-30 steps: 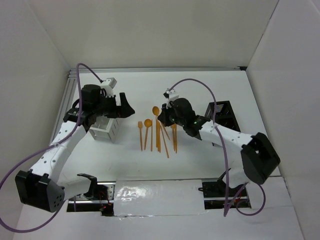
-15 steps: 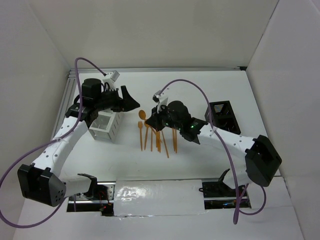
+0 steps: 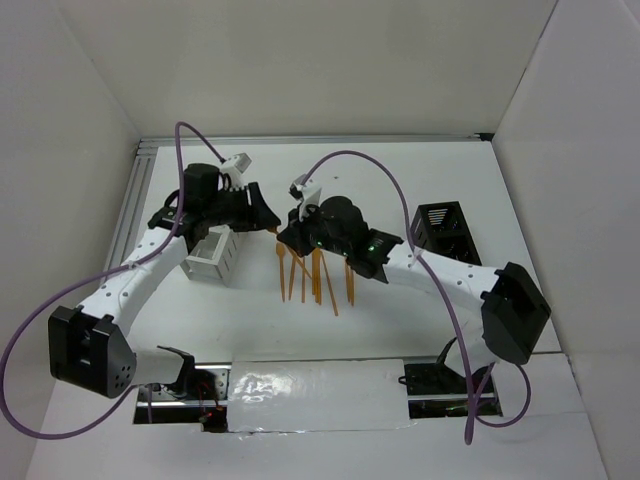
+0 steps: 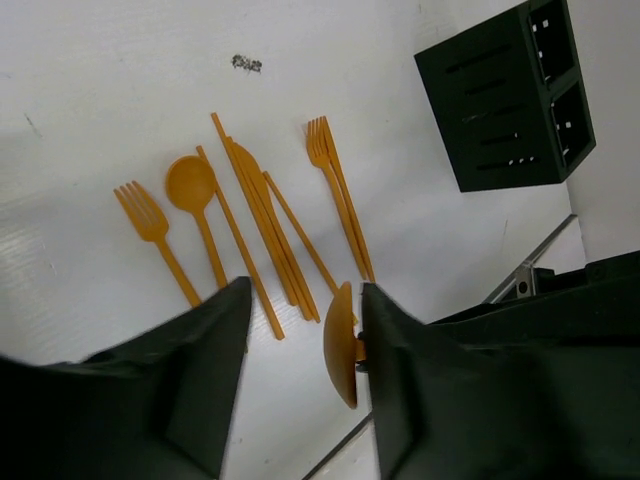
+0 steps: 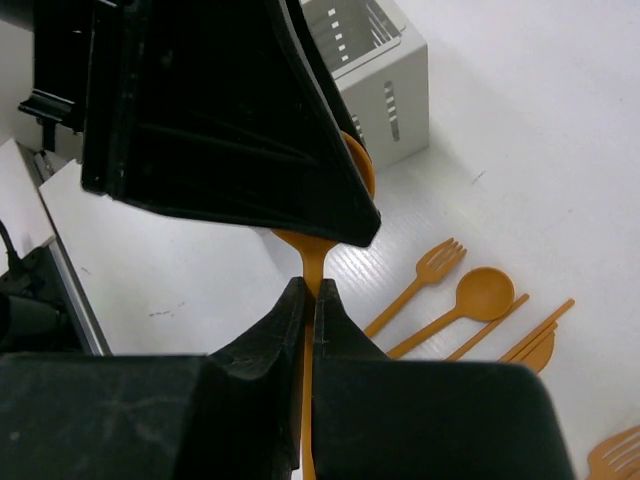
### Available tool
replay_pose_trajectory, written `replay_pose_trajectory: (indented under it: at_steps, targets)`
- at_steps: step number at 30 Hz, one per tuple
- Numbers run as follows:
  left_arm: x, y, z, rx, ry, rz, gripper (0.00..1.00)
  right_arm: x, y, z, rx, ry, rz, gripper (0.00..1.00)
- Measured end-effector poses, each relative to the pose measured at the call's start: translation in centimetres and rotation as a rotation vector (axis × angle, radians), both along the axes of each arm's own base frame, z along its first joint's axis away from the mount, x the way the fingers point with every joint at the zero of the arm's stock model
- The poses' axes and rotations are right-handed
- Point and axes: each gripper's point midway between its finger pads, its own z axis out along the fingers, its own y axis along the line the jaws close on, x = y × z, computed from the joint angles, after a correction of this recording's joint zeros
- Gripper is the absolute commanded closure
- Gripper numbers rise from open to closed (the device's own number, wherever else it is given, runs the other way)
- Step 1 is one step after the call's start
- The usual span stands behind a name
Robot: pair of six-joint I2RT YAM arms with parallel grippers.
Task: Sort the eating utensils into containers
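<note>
1. While the right gripper [image 5: 308, 288] is pressed shut on the handle of a slim orange plastic spoon [image 5: 311, 262], the spoon's round bowl sits between the spread fingers of the left gripper [image 4: 305, 295]. That gripper is about half open and holds nothing. The bowl sits close against one finger, and I cannot tell whether they touch.
2. This held spoon hangs above the white table [image 3: 400, 180], at the far left end of the row of loose utensils, between that row and the left container.
3. Containers, two: a white slotted plastic caddy [image 3: 212, 256] stands on the left and a black slotted plastic caddy [image 4: 505, 100] on the right, well apart. No utensil shows in either.
4. Loose utensils lie flat mid-table, side by side:
   - three small orange forks, one [image 4: 150, 225] at the left end and two overlapping [image 4: 335, 190] at the right end;
   - one second round-bowled orange spoon [image 4: 192, 190], just right of the single fork;
   - about four straight orange pieces [image 4: 262, 230], knives or sticks, so bunched and crossed that the count is uncertain.
5. With the held one, that makes two spoons.
6. Both grippers meet over the far end of the row and cover it in the overhead view. The left gripper's black fingers hide most of the held bowl from the right wrist camera.
7. Purple cables [image 3: 345, 153] arch above both arms, and a small dark speck [image 4: 245, 63] marks the table beyond the row.
</note>
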Motion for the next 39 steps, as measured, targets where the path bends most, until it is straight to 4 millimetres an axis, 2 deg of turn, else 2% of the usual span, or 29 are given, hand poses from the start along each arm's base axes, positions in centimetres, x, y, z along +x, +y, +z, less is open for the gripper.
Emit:
replay_pose_trajectory:
  at_steps: [3, 5, 6, 7, 8, 9, 10, 11, 13, 16, 19, 22, 24, 25, 28, 29, 31, 36, 38, 39]
  targets:
    - [0.2, 0.0, 0.0, 0.002, -0.004, 0.01, 0.7, 0.6, 0.4, 0.1, -0.007, -0.004, -0.01, 1.0]
    - [0.3, -0.1, 0.2, 0.0, -0.011, 0.009, 0.82, 0.9, 0.7, -0.1, -0.014, 0.0, -0.012, 0.95]
    - [0.3, -0.1, 0.2, 0.001, -0.014, 0.012, 0.93, 1.0, 0.8, -0.4, -0.021, 0.006, -0.013, 0.89]
    - [0.4, 0.0, 0.0, 0.008, -0.015, 0.012, 1.0, 1.1, 0.9, -0.6, -0.026, 0.01, -0.013, 0.7]
    - [0.5, -0.1, -0.1, 0.008, -0.005, 0.014, 1.0, 1.1, 1.0, -0.6, -0.033, 0.018, -0.013, 0.55]
    - [0.6, 0.0, -0.3, 0.016, 0.001, 0.017, 1.0, 1.2, 1.1, -0.6, -0.042, 0.03, -0.015, 0.43]
    - [0.9, 0.1, -0.4, 0.026, 0.007, 0.024, 1.0, 1.4, 1.1, -0.4, -0.056, 0.041, -0.017, 0.36]
    - [1.2, 0.2, -0.4, 0.037, 0.012, 0.032, 1.0, 1.7, 1.1, 0.0, -0.065, 0.05, -0.026, 0.13]
    - [2.5, 0.7, 0.1, 0.076, -0.01, 0.063, 1.0, 2.3, 0.9, 1.4, -0.052, 0.059, -0.046, 0.0]
    - [4.7, 2.2, 2.3, 0.157, -0.114, 0.123, 1.0, 3.4, -1.8, 3.2, -0.026, 0.056, -0.106, 0.0]
    - [7.2, 4.7, 6.4, 0.214, -0.246, 0.201, 1.0, 4.0, -6.6, 4.7, -0.003, 0.048, -0.207, 0.0]
    - [9.5, 9.3, 10.9, 0.271, -0.371, 0.318, 1.0, 4.4, -10.7, 7.0, 0.04, 0.01, -0.303, 0.0]
    - [10.4, 12.9, 12.8, 0.343, -0.445, 0.399, 1.0, 4.5, -12.6, 8.2, 0.068, -0.011, -0.346, 0.0]
    - [10.6, 14.3, 13.0, 0.38, -0.461, 0.431, 1.0, 4.6, -13.4, 8.3, 0.076, -0.011, -0.367, 0.0]
    - [10.6, 17.3, 12.4, 0.484, -0.489, 0.486, 1.0, 5.2, -14.6, 6.5, 0.071, 0.028, -0.41, 0.0]
    - [10.5, 17.8, 11.7, 0.505, -0.478, 0.495, 1.0, 5.3, -14.7, 5.4, 0.061, 0.049, -0.42, 0.0]
    - [10.4, 18.9, 10.1, 0.54, -0.455, 0.503, 1.0, 5.5, -14.5, 2.2, 0.024, 0.121, -0.432, 0.02]
    - [10.0, 20.5, 5.0, 0.568, -0.384, 0.519, 1.0, 5.6, -13.6, -4.5, -0.067, 0.256, -0.444, 0.06]
    - [9.7, 20.7, 3.1, 0.581, -0.352, 0.519, 0.99, 5.3, -12.9, -6.2, -0.097, 0.285, -0.437, 0.07]
    - [9.5, 20.8, 2.2, 0.586, -0.338, 0.519, 0.93, 5.4, -12.6, -6.4, -0.098, 0.283, -0.434, 0.08]
